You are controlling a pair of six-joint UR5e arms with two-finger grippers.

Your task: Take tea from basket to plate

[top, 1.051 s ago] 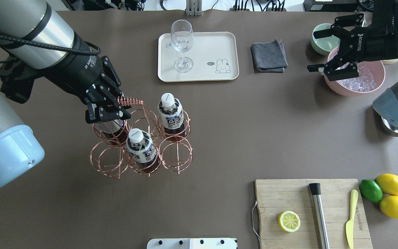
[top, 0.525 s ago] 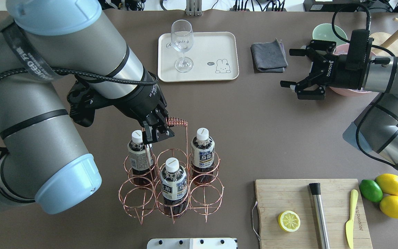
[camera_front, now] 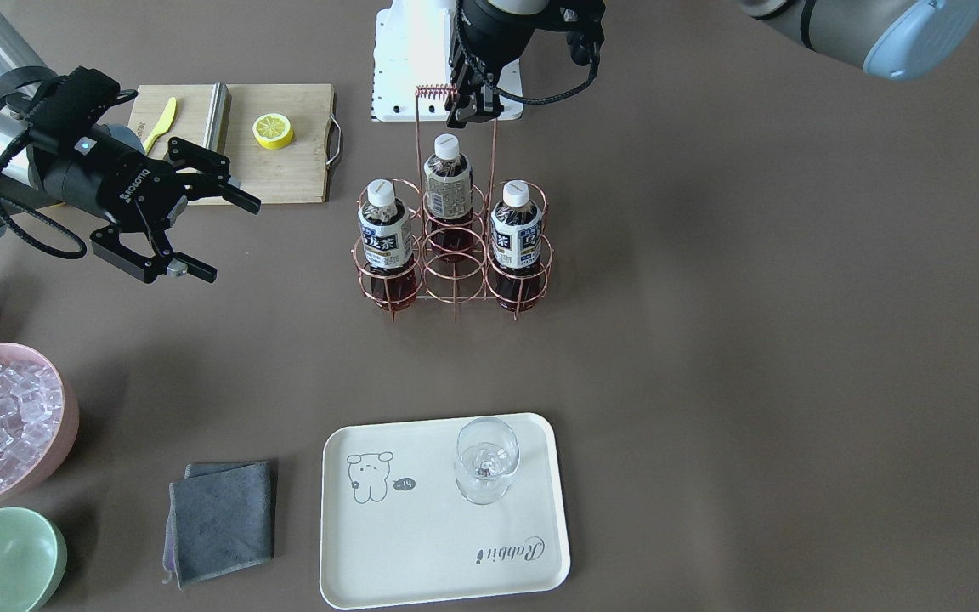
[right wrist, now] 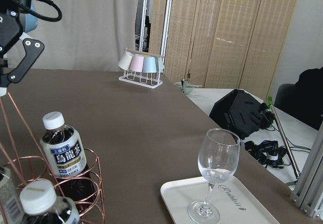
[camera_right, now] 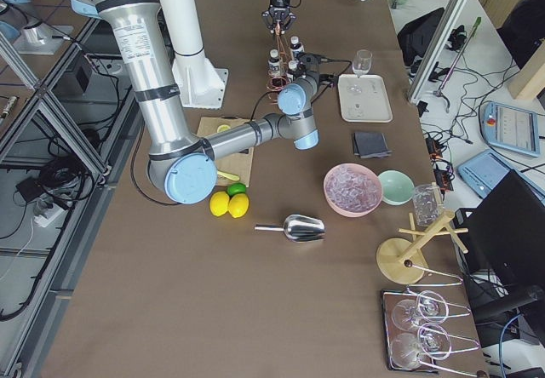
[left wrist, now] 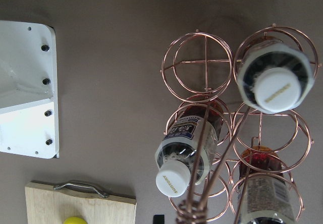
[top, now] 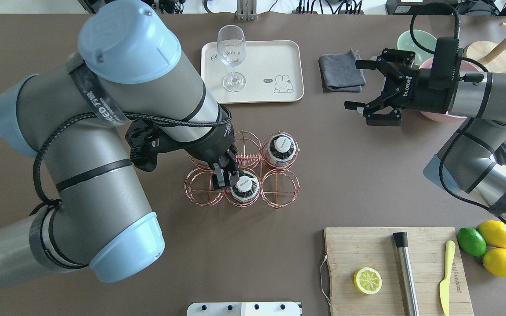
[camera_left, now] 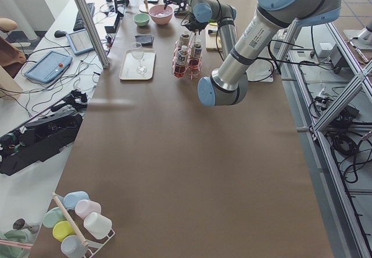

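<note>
The left gripper point(camera_front: 471, 109) is clamped on the coiled top of the basket point(camera_front: 454, 253) handle. Over the last second it has carried the basket from the robot's left side to the middle of the table point(camera_front: 710, 340). All three tea bottles point(camera_front: 385, 240) still stand in their rings, well apart from the plate point(camera_front: 421, 544), which holds only a wine glass point(camera_front: 486, 461). The right gripper point(camera_front: 226, 238) has swung off the ice bowl point(camera_front: 60, 455) toward the basket, jaws wide and empty (you cannot tell whether the basket's feet touch down). The tea now looks to be within the right arm's reach, but no bottle is lifted yet.
</note>
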